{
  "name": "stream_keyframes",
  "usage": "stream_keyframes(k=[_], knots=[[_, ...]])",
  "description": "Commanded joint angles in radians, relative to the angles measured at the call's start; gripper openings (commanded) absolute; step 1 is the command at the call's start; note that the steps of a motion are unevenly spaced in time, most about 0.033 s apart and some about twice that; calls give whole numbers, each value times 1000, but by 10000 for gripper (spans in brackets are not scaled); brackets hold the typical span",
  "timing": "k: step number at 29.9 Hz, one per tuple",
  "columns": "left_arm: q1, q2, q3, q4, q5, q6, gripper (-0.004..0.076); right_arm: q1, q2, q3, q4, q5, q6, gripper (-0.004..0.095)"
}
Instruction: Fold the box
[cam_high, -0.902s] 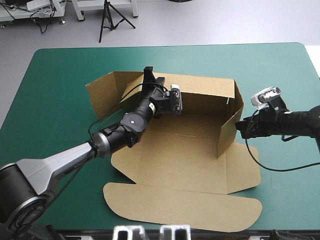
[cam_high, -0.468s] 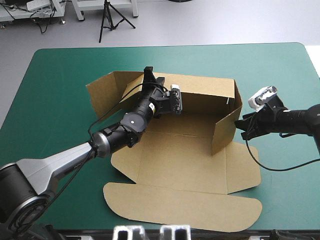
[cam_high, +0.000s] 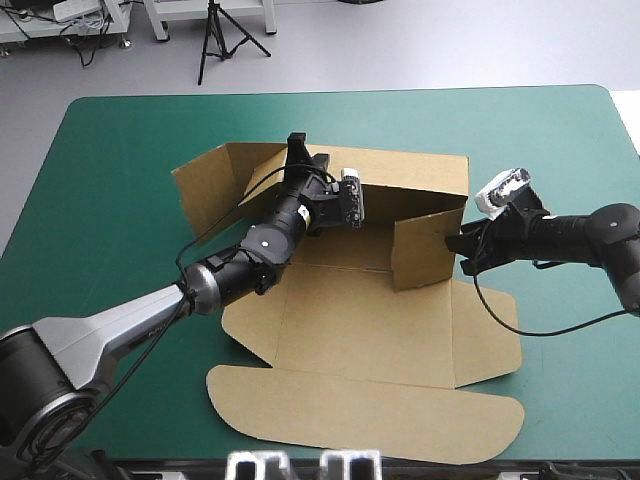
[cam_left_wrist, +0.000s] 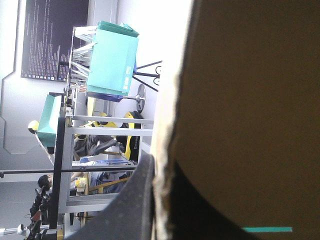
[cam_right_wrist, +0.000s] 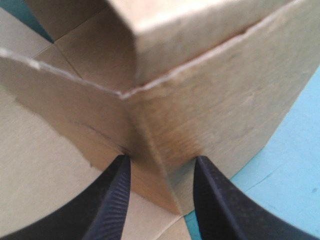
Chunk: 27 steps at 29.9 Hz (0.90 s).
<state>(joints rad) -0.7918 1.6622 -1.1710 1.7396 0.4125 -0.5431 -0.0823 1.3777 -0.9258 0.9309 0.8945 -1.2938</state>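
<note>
The black fingers of the right gripper (cam_right_wrist: 161, 161) stood only a little apart and were pushing against a folded corner of brown board, but they did not yet have hold of the box (cam_high: 360, 330) there. In the high view this corner belonged to the right side wall (cam_high: 425, 250), which stood upright and was turned inward over the floor of the box, away from the right end of the back wall (cam_high: 400, 180). The right arm came in low from the right edge of the worktop (cam_high: 120, 150). The fingers of the left gripper (cam_left_wrist: 161, 170) were almost closed on the upper edge of the back wall: in the left wrist view one finger showed on one side of the pale cut edge and a dark shape rose close on the other side, with the sheet between them. In the high view this gripper sat at the top of the back wall, near its left end. The left side wall (cam_high: 205, 185) leaned outward and was open. The box lay in the middle of the teal-green cover, with its floor flat. The long rounded lid panel (cam_high: 370, 415) lay flat toward the near edge, and a side flap (cam_high: 490, 340) lay flat under the right arm.
</note>
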Motion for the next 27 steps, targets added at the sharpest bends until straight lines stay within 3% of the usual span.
stream_keyframes(k=[1, 9, 15, 19, 23, 25, 27], knots=[[-5, -32, -20, -20, -7, -21, -9, 27, -24, -23, 67, -113, 30, 380], [-5, -34, -20, -20, -51, -21, -9, 63, -9, -23, 82, -214, 40, 382], [-5, -34, -20, -20, -69, -13, -9, 77, 63, -23, 175, -302, 40, 471], [-5, -34, -20, -20, -85, -8, -9, 77, 112, -23, 252, -320, -84, 474], [-5, -34, -20, -20, -129, -8, -9, 77, 153, -23, 411, -318, -208, 471], [-5, -34, -20, -20, -131, -10, -9, 77, 158, -23, 471, -322, -227, 426], [-5, -34, -20, -20, -129, -23, -9, 77, 161, -23, 504, -345, -234, 301]])
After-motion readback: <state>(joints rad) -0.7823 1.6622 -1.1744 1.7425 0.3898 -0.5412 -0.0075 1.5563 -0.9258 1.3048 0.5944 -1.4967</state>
